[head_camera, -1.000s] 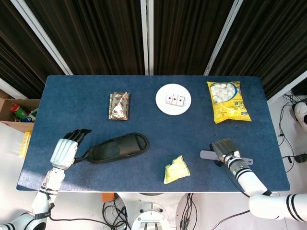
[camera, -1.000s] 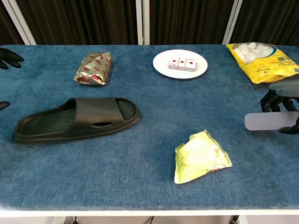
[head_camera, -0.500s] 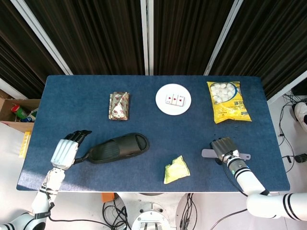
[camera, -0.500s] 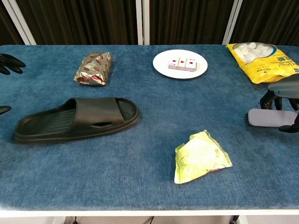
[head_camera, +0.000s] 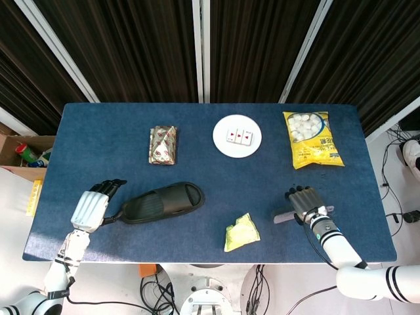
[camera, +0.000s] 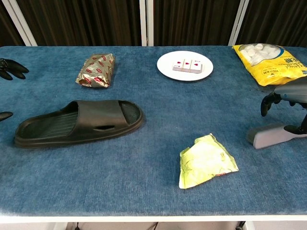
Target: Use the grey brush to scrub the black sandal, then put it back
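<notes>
Brush (camera: 274,135) handle shows clearly in chest view, beneath right robot hand (head_camera: 304,202).

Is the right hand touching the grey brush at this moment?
Touching. In the chest view the right hand has a finger on the grey brush, whose near end is tilted up.

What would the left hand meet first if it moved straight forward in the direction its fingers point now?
Probably nothing soon: the left hand points up and to the right, its line passing above the black sandal, towards the foil packet far ahead; depth is unclear.
</notes>
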You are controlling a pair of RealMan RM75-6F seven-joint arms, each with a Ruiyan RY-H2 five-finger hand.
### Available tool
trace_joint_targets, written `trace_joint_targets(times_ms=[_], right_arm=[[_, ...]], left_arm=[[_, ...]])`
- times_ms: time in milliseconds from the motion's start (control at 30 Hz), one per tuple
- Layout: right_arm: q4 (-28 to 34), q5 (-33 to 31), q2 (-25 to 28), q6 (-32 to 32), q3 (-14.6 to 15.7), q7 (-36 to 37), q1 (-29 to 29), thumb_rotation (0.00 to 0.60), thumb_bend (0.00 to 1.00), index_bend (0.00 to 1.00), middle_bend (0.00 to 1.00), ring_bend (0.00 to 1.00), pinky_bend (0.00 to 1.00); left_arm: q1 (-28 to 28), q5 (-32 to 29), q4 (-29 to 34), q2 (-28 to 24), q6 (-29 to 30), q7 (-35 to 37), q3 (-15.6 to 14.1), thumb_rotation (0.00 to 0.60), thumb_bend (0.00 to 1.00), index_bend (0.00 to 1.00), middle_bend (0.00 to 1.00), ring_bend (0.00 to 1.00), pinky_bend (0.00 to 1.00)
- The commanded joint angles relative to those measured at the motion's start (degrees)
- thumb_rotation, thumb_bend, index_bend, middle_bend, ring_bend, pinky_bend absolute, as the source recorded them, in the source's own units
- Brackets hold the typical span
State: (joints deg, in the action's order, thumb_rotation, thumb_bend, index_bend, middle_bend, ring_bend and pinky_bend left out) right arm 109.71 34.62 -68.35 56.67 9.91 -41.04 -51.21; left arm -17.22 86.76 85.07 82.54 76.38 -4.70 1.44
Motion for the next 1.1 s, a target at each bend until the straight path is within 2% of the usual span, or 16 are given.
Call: trace_joint_targets(times_ms=[33, 100, 167, 267, 433, 567, 733, 833, 933, 1000, 1100], right_arm=[[0.3, 0.7, 0.3, 0.2, -0.2, 0.5, 0.4, 0.6, 0.35, 0.09, 0.08, 0.02, 0.17], [0.9, 2.0, 0.8, 0.8, -0.5, 1.3, 1.1, 0.6, 0.32, 0.01, 0.02, 0.0, 0.1], [1.4, 4.2, 1.3, 2.0, -0.9, 2.8, 2.2, 0.6, 0.29, 0.0, 0.0, 0.0, 0.06], [2.6, 10.6, 3.0, 5.9, -1.7, 7.0, 5.5, 0.6, 0.27, 0.0, 0.0, 0.0, 0.03], [3.1, 25.9, 5.4, 15.7, -1.2, 17.3, 14.2, 0.6, 0.24, 0.0, 0.0, 0.0, 0.0], [-2.0, 37.1, 3.9, 28.6, -0.1, 24.2, 23.8, 0.6, 0.22, 0.0, 0.0, 0.0, 0.0], [-11.5, 41.1, -2.2, 42.7, -0.9, 28.9, 35.0, 0.6, 0.2, 0.0, 0.0, 0.0, 0.0], [-16.9, 40.0, -5.7, 46.5, -1.9, 34.1, 40.6, 0.6, 0.2, 0.0, 0.0, 0.0, 0.0], [-21.1, 37.9, -7.5, 45.5, -2.2, 38.4, 44.3, 0.6, 0.19, 0.0, 0.0, 0.0, 0.0], [-23.3, 37.1, -8.1, 44.1, -2.5, 40.5, 45.9, 0.6, 0.19, 0.0, 0.0, 0.0, 0.0], [-25.2, 37.6, -8.5, 43.2, -3.1, 42.2, 47.4, 0.6, 0.19, 0.0, 0.0, 0.0, 0.0]], left_arm=[[0.0, 0.0, 0.1, -0.1, 0.0, 0.0, 0.0, 0.6, 0.25, 0.18, 0.22, 0.22, 0.35], [0.1, 0.0, 0.1, -0.1, 0.1, 0.0, 0.0, 0.6, 0.25, 0.18, 0.22, 0.22, 0.35], [0.2, 0.1, 0.1, -0.1, 0.4, 0.1, 0.1, 0.6, 0.25, 0.18, 0.22, 0.22, 0.35], [0.4, 0.4, 0.3, -0.4, 1.2, 0.3, 0.2, 0.6, 0.25, 0.18, 0.22, 0.22, 0.34], [1.2, 1.1, 0.8, -0.9, 3.1, 0.3, 0.3, 0.6, 0.25, 0.18, 0.22, 0.22, 0.35], [2.3, 1.8, 0.5, -1.1, 5.3, 0.1, 0.2, 0.6, 0.25, 0.18, 0.22, 0.22, 0.34], [4.7, 0.8, -0.3, -1.4, 9.5, -2.6, 1.1, 0.589, 0.18, 0.18, 0.21, 0.2, 0.31], [6.8, -0.8, -0.7, -1.6, 12.5, -5.3, 1.9, 0.452, 0.14, 0.16, 0.2, 0.18, 0.29], [8.8, -1.7, -1.5, -1.7, 15.1, -5.8, 2.1, 0.312, 0.14, 0.15, 0.19, 0.17, 0.28], [10.0, -2.1, -2.2, -1.8, 16.0, -5.6, 1.8, 0.27, 0.14, 0.15, 0.19, 0.17, 0.28], [11.1, -2.2, -3.0, -2.1, 16.1, -5.6, 1.0, 0.257, 0.14, 0.15, 0.19, 0.17, 0.28]])
